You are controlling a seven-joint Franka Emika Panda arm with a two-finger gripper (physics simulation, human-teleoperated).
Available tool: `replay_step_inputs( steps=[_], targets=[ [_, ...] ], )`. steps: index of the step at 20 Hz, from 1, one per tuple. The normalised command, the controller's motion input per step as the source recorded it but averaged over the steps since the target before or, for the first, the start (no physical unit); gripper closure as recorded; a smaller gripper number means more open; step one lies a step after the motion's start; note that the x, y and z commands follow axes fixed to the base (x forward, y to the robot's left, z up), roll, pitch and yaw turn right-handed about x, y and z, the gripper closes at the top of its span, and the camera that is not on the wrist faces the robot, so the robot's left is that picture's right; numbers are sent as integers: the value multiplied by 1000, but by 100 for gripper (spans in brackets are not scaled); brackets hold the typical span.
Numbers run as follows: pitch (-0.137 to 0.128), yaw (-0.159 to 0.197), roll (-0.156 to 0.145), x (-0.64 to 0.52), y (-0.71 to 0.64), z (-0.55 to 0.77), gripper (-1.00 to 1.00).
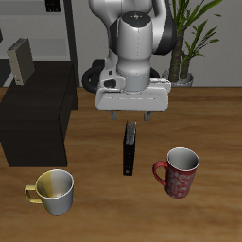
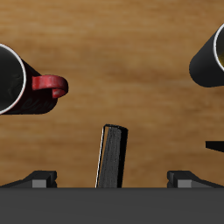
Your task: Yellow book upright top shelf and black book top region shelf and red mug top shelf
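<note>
the black book (image 1: 129, 151) stands upright on the wooden table (image 1: 104, 213), thin and long, its narrow edge pointing toward the table's front edge. in your wrist view the same black book (image 2: 111, 157) shows end on, between the two fingertips (image 2: 40, 178) but not touched by either.

your gripper (image 1: 131, 119) hangs right above the book's far end, fingers spread wide and holding nothing; in the wrist view the gripper (image 2: 112, 179) has both tips well apart with clear wood on each side of the book.

the red mug (image 1: 179, 171) stands upright on the table beside the book, toward the front edge, handle turned toward the book. in the wrist view the red mug (image 2: 22, 81) shows its white rim and red handle.

the yellow book (image 1: 20, 61) stands upright on the flat top of the shelf (image 1: 38, 118), the black unit at the side of the table.

a cream mug (image 1: 54, 190) with a yellow handle sits near the front edge, in front of the shelf. a potted plant (image 1: 194, 38) stands behind the arm.
</note>
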Motion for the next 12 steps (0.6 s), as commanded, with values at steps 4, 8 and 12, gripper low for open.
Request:
replay_step_inputs(
  steps=[4,8,12],
  targets=[
    [50,-25,21,124,-90,-236,-100],
    [25,22,10,14,80,-255,-100],
    [23,-16,19,-28,97,-246,-100]
  ],
)
